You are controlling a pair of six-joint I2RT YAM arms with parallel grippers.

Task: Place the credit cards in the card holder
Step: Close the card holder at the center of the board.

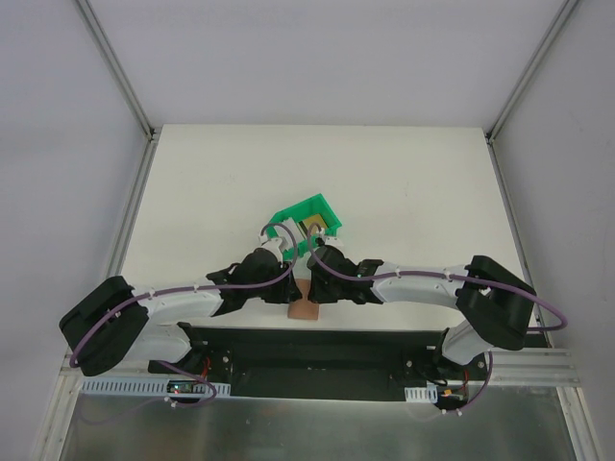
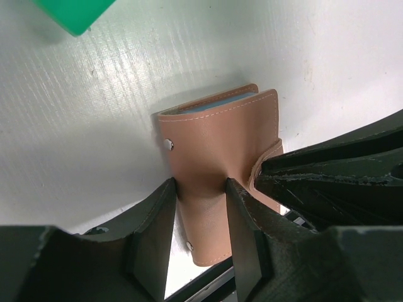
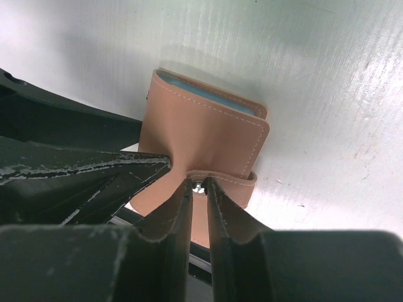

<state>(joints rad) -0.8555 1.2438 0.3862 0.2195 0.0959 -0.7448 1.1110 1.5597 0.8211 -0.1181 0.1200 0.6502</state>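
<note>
Tabletop point(image 1: 404, 192) in white is being bounded by pale grey walls point(image 1: 307, 58) and metal frame posts point(image 1: 115, 67), and a green bin point(image 1: 306, 213) is standing at its middle, with an olive-gold card point(image 1: 313, 229) lying inside. By the near edge, between the arms, the tan card holder point(image 1: 304, 307) is being held. Its cover is being clamped by the left gripper point(image 2: 200, 184), and its snap tab point(image 3: 227, 182) is being pinched by the right gripper point(image 3: 199, 184), fingers nearly together.

card holder point(image 1: 305, 309) partly hidden, green bin point(image 2: 74, 14) cropped, blurred
</note>
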